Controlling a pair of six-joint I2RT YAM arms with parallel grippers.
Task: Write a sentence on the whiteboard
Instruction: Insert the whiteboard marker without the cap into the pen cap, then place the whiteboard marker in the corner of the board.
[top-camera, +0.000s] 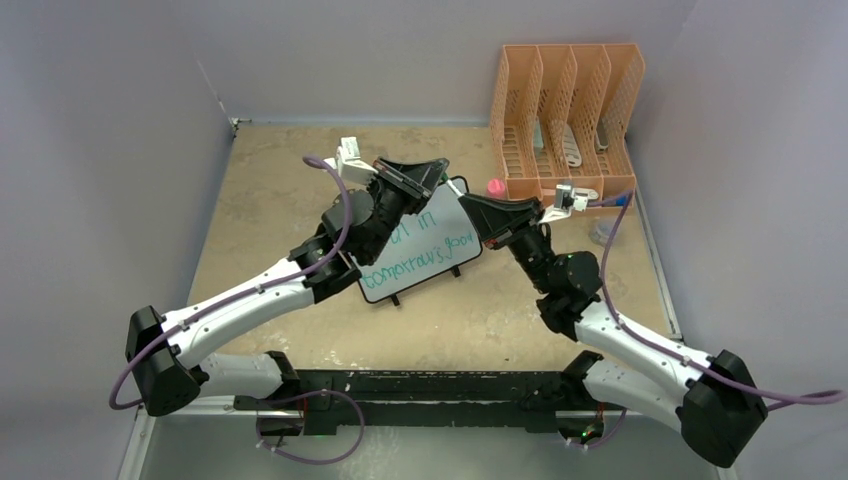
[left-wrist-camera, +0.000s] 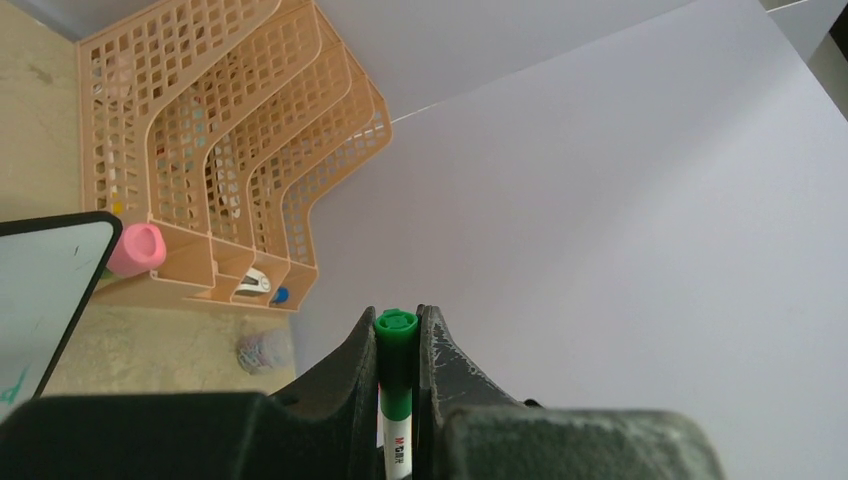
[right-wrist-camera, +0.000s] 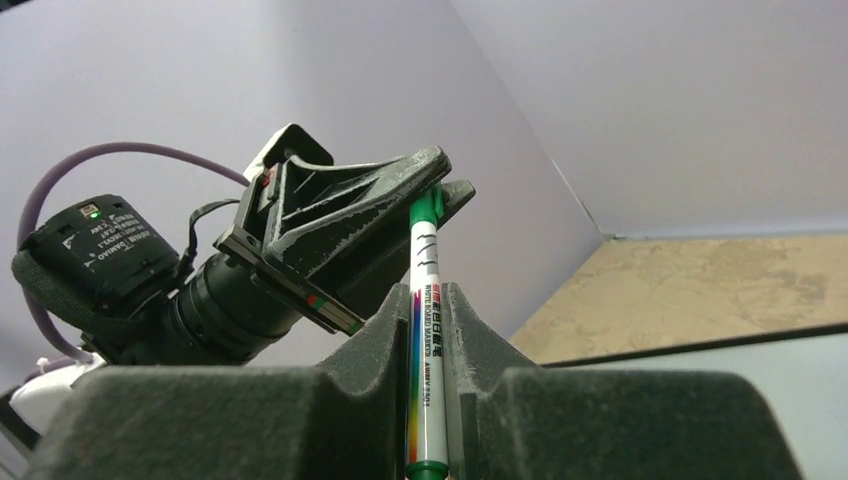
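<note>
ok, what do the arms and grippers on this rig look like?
The left arm and right arm have white link shells with black joints and black bases. The left arm's cable and the right arm's cable are purple. The left gripper and right gripper are black, with wedge-shaped fingers and a rough, speckled surface.

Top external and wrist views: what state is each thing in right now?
whiteboard: propped up on the table, written on.
sentence: green, two lines, partly hidden.
marker: clamped by both grippers above the whiteboard.
left gripper: shut on marker's green end.
right gripper: shut on marker's barrel.
organizer: upright, at the table's far right.
</note>
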